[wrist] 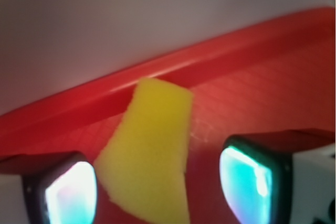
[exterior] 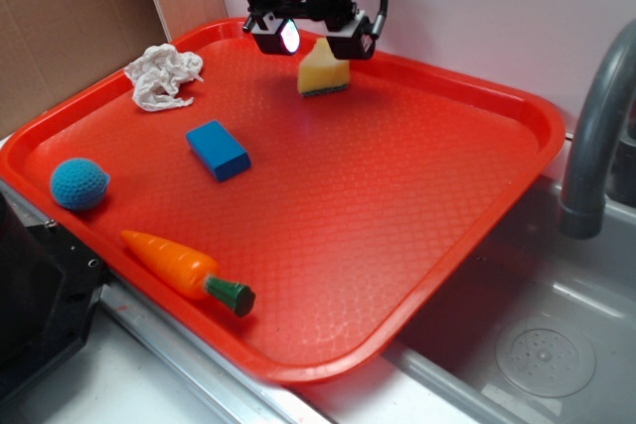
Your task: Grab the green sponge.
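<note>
We've got the gripper (exterior: 315, 39) spread wide over the green sponge (exterior: 323, 71) at the tray's (exterior: 417, 206) far edge; looks light and squishy, so we'd pinch the yellow foam sides.

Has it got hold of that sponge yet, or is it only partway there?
Partway. Done: the gripper is lined up above the green sponge at the tray's far edge. In hand: open fingers flank the sponge, apparently without touching it. Left: closing and lifting.

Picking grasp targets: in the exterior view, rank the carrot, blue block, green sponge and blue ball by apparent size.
1. carrot, nearest the camera
2. blue block
3. blue ball and green sponge: look alike; the sponge sits farther back and partly behind the gripper, so unranked.
</note>
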Robot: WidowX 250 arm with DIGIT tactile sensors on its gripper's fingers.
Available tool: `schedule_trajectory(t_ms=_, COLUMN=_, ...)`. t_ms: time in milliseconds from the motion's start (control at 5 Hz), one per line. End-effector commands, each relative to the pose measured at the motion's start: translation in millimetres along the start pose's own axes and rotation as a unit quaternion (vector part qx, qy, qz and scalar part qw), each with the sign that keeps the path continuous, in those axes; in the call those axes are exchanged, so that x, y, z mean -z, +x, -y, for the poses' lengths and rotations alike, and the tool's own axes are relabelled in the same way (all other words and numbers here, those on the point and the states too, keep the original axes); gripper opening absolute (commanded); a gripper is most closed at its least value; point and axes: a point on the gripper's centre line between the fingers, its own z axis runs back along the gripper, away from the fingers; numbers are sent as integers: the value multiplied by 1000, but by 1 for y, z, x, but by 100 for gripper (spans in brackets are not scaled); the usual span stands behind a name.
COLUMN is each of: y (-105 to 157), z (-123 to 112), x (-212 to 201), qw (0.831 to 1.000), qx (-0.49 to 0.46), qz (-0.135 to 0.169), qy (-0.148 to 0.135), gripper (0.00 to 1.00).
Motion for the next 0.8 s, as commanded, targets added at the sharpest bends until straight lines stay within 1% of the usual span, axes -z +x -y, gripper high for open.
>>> schedule_trajectory(t_ms=0, y=14, z=-3, x=-15, qw=1000, qx=-4, qz=24, qy=-5, gripper=100)
schedule_trajectory(t_ms=200, y=14, z=-3, x=-15, qw=1000, qx=-4, qz=24, qy=-5, gripper=100)
schedule_trajectory(t_ms=400, y=8, z=2, x=20, qw=999, qx=5, qz=-28, qy=-16, gripper=100)
schedule_trajectory(t_ms=600, y=-1, z=9, x=30, qw=999, qx=-11, qz=-50, qy=1, gripper=0)
